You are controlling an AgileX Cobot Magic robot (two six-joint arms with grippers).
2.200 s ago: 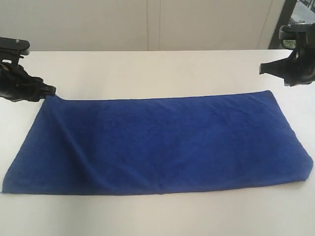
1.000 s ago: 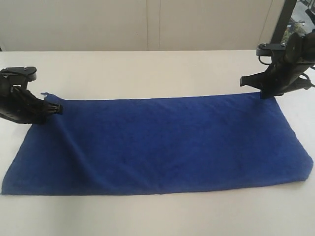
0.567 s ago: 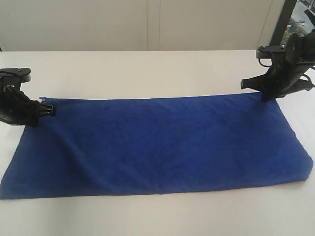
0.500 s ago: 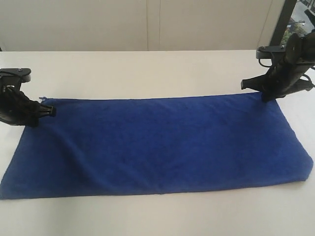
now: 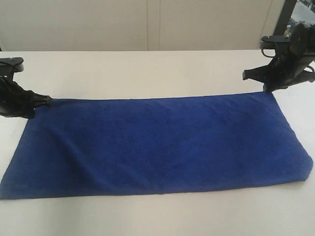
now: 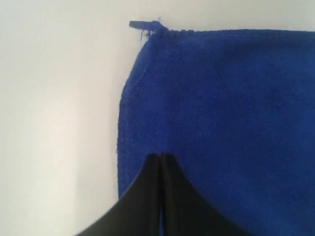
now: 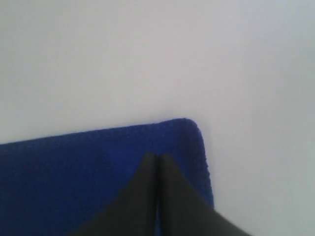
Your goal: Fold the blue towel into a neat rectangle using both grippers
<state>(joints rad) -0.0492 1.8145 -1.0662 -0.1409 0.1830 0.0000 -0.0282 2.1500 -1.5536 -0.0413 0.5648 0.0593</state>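
From the outside camera, the towel lies spread flat on the white table, its long sides running across the picture, with one soft crease slanting through its left part. The left gripper sits at the towel's far left corner with its tip touching the cloth there. Its fingers look drawn together, though the view is too small to show whether they pinch any cloth. The right gripper stands at the towel's far right corner, its tip pointing down and meeting the cloth. The towel's far edge runs almost straight from one gripper to the other. In the left wrist camera, the left gripper has both black fingers nearly together with only a slight gap, and the tips end over the towel just inside one edge. A small dark tag sticks out from the towel's corner, apart from the tips, and bare table lies beside that edge. Whether cloth is caught between the fingers cannot be told here. In the right wrist camera, the right gripper is closed, finger against finger, its tips over the towel near a rounded corner, with table past the towel's edges. Again no fold or bunching shows at the tips, so a hold on the cloth cannot be told
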